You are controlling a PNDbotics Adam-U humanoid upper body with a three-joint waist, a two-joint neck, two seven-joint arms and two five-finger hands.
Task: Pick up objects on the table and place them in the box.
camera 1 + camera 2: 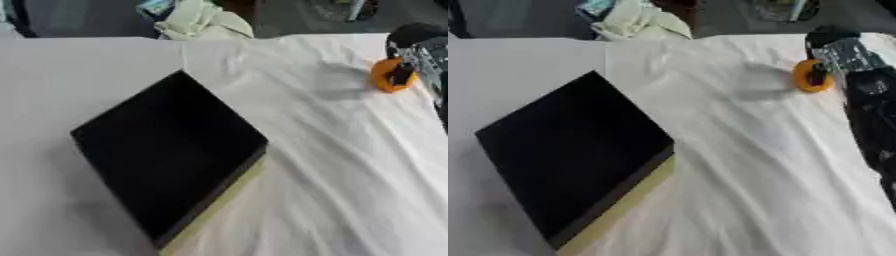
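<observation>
My right hand (837,55) has its fingers curled round the small round orange object (808,77), well to the right of the black square box (570,150). It looks light and rigid, probably smooth, so I'd grip across its middle. My left hand isn't visible.

I count one black box (166,150) on my bench (350,165), which is covered by one white cloth (332,200). There is one orange object (809,76) at the far right, and just one robot hand (837,52) of mine shows, my right, at that object.
</observation>
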